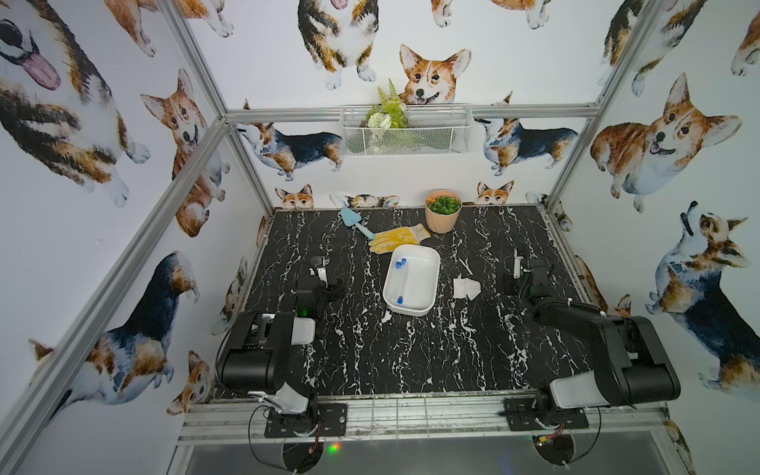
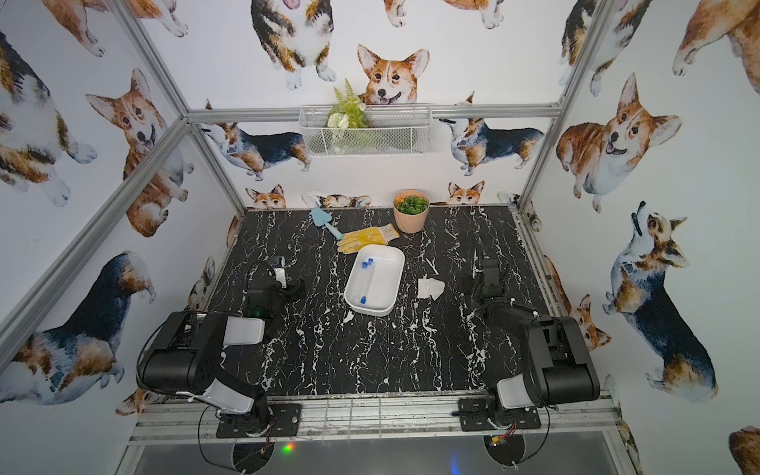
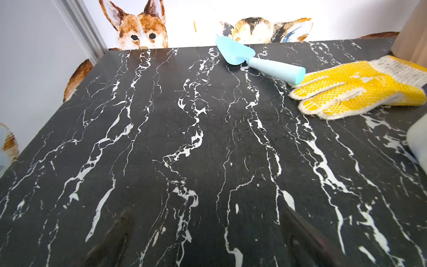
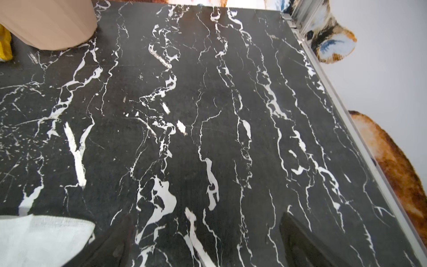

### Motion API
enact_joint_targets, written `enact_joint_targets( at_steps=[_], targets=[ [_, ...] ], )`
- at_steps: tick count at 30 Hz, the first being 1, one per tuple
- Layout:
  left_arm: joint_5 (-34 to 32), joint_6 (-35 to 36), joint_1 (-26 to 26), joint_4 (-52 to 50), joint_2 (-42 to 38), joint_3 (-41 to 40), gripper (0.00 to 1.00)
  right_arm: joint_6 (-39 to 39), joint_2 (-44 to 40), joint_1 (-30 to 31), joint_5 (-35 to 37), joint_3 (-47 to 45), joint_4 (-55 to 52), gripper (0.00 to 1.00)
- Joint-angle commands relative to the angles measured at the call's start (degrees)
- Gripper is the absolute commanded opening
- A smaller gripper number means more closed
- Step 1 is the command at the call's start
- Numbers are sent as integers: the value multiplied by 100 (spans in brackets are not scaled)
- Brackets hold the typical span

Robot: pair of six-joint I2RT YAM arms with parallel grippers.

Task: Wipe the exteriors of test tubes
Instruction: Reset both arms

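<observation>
The test tubes [image 1: 401, 281] [image 2: 366, 283] are clear with blue caps and lie side by side inside a white tray [image 1: 425, 269] [image 2: 392, 263] at mid-table in both top views. A crumpled white wipe [image 1: 466, 288] [image 2: 430, 288] [image 4: 34, 240] rests on the black marble just right of the tray. To the left of the tray, my left gripper [image 1: 320, 269] [image 2: 279, 269] [image 3: 206, 213] stands open over bare table. My right gripper [image 1: 517, 263] [image 2: 479, 263] [image 4: 206, 217] is open too, empty, to the right of the wipe. No wrist view shows the tubes.
Behind the tray lie a light-blue trowel [image 1: 355, 222] [image 3: 254, 60] and a yellow glove [image 1: 397, 238] [image 3: 355, 90]. A peach pot of greens [image 1: 443, 212] stands at the back. A wire basket [image 1: 436, 131] hangs on the back wall. Metal frame rails edge the table.
</observation>
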Motion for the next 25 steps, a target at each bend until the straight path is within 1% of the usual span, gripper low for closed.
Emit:
enact_joint_targets(
  at_steps=[1,3,4,5,6,7,8,10,11,12,13,14,15,16,17,19,20,21,24,25],
  targets=[
    [97,149,-4,279,-7,20,100,-54,109,-146,41,-338,1305,100],
    [91,153,-3,314,11,26,100,103,-127,-327,-227,-539,1330,100],
    [91,155,-12,293,0,26,100,129,-237,-401,-458,-805,1630,100],
    [89,160,-5,316,17,26,100,112,-182,-474,-635,-1209,2291,99],
    [89,152,-4,297,5,26,100,125,46,-471,-650,-1538,3276,100],
    [90,150,-8,300,13,35,100,112,311,-472,-630,-1698,4002,100],
    [98,150,-11,297,11,37,100,122,135,-472,-630,-1632,3615,99],
    [98,149,-3,282,18,46,100,99,-261,-476,-736,-1231,2218,100],
    [98,154,-8,277,9,40,100,51,-171,-472,-848,-1124,2147,100],
    [104,151,-4,280,17,44,100,27,25,-477,-896,-1168,2515,100],
    [105,149,-1,276,13,45,100,69,212,-500,-902,-1302,3112,100],
    [99,159,0,273,17,57,100,77,155,-500,-857,-1310,3029,100],
    [125,165,-10,271,34,66,100,65,28,-505,-863,-1222,2650,100],
    [187,157,9,137,74,156,100,50,-77,-504,-878,-1121,2285,100],
    [207,166,14,-31,121,261,100,44,-97,-504,-886,-1091,2180,100],
    [297,144,47,-250,203,411,100,59,73,-499,-871,-1219,2707,100],
    [305,154,55,-192,195,373,100,73,163,-498,-873,-1277,2973,100],
    [300,154,56,-190,162,352,100,76,181,-499,-867,-1290,3021,100],
    [266,105,76,89,46,153,100,75,29,-504,-852,-1133,2468,100],
    [250,103,81,229,16,70,100,80,41,-503,-848,-1136,2492,100]
  ],
)
